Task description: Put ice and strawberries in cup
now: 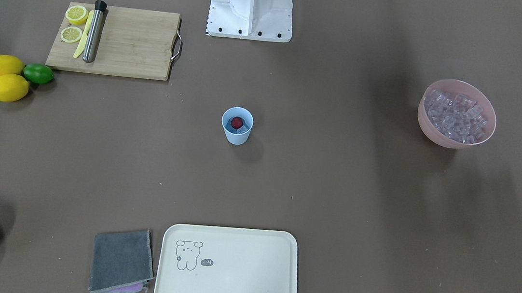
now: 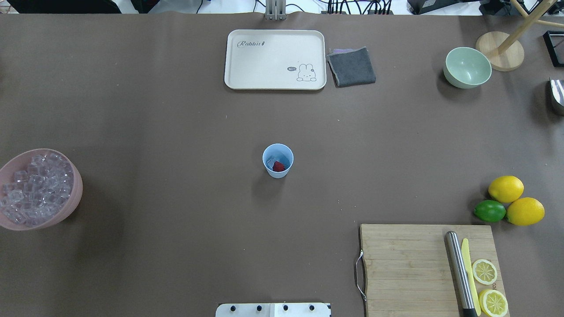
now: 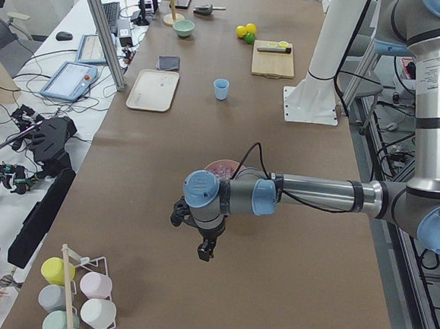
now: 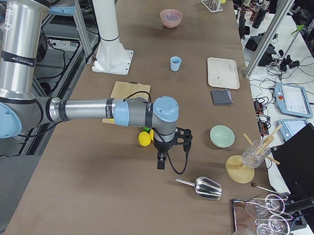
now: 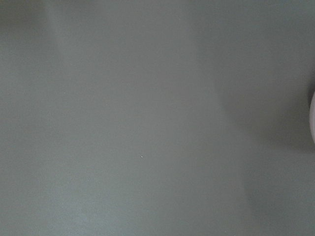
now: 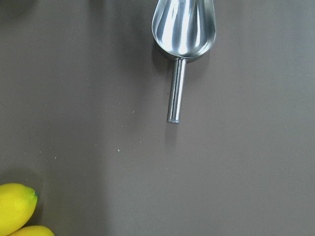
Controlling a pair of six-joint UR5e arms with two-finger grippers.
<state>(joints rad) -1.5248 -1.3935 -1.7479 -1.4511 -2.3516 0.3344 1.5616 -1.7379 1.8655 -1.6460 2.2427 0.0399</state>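
Observation:
The pale-blue cup (image 1: 236, 133) stands upright mid-table; it also shows in the overhead view (image 2: 277, 171). Inside it lie the red strawberry (image 1: 235, 123) (image 2: 278, 166) and a clear ice cube (image 2: 271, 160). Many more ice cubes (image 1: 456, 116) (image 2: 33, 187) fill the pink bowl (image 1: 455, 141). My left gripper (image 3: 202, 250) hangs over bare table near the pink bowl, far from the cup. My right gripper (image 4: 160, 164) hangs near the lemons and a metal scoop (image 6: 183, 29). I cannot tell whether either is open or shut.
A wooden cutting board (image 2: 410, 264) holds lemon slices, a yellow knife and a steel muddler (image 2: 458, 273). Two lemons and a lime (image 2: 490, 211) lie beside it. A cream tray (image 2: 246, 57), grey cloth (image 2: 351, 66) and pale-green bowl (image 2: 467, 67) stand at the far side.

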